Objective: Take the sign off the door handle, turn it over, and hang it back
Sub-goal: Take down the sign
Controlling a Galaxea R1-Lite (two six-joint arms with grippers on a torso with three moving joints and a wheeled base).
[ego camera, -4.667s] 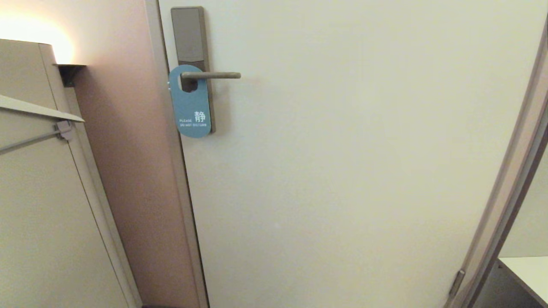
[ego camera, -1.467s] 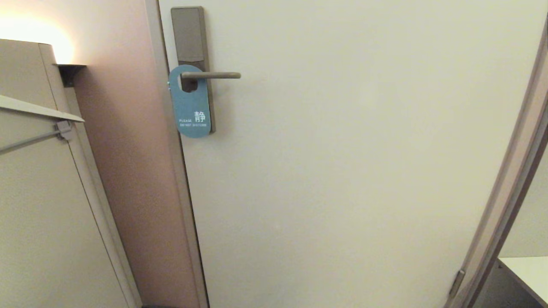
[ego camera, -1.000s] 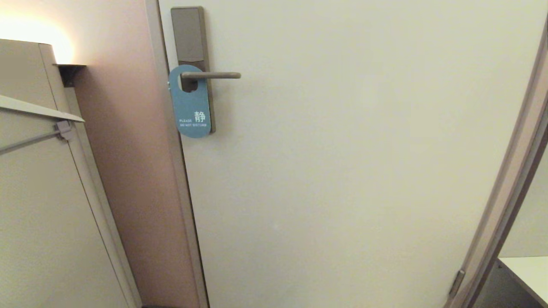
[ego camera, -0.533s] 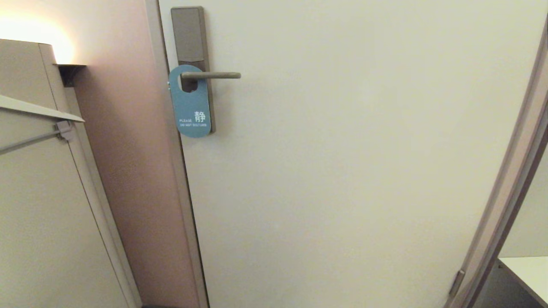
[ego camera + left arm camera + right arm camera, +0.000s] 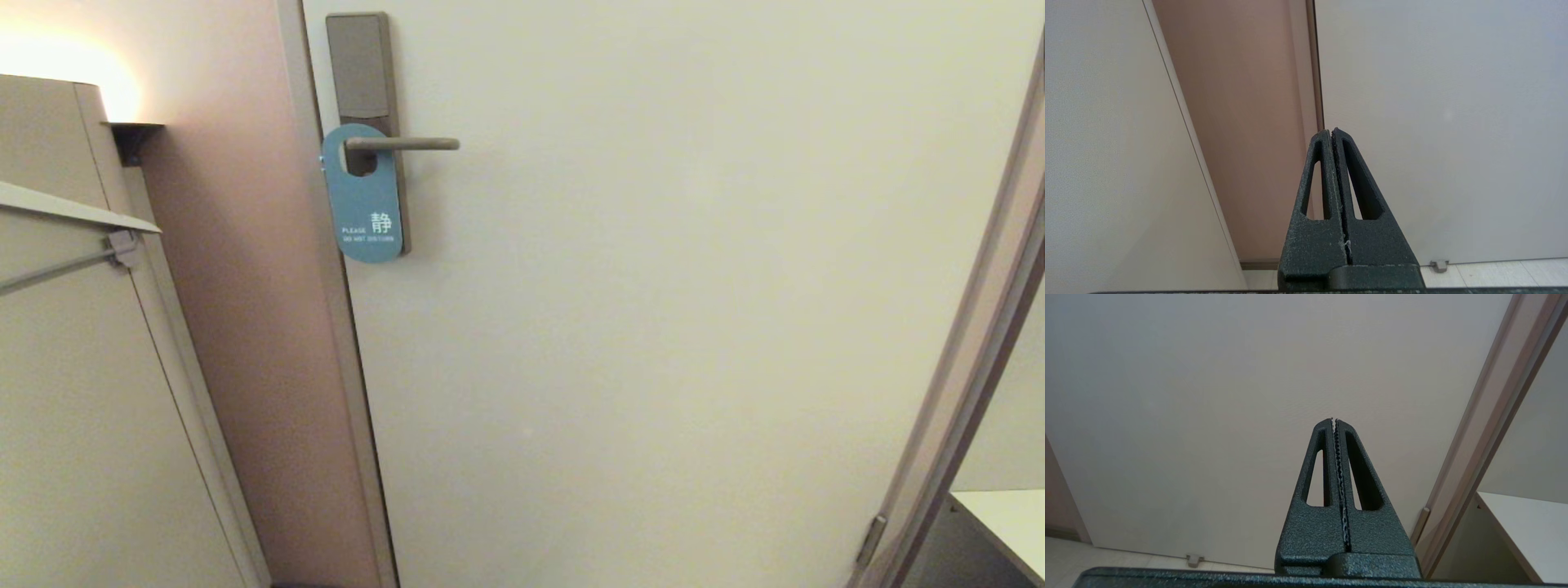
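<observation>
A blue sign [image 5: 364, 212] with white lettering hangs by its oval hole on the door handle [image 5: 402, 144], a slim bronze-grey lever on a tall lock plate [image 5: 359, 65] at the pale door's upper left. Its blue side faces me. Neither arm shows in the head view. My left gripper [image 5: 1332, 131] is shut and empty, low down and pointing at the door's edge. Also shut and empty, my right gripper [image 5: 1333, 420] faces the lower part of the door. Neither wrist view shows the sign or the handle.
A beige wardrobe panel [image 5: 73, 392] with a grey rail [image 5: 57, 269] stands on the left, beside a pinkish wall strip [image 5: 245, 327]. The door frame [image 5: 971, 343] runs down the right, with a white surface [image 5: 1004, 518] past it. A doorstop [image 5: 1439, 265] sits on the floor.
</observation>
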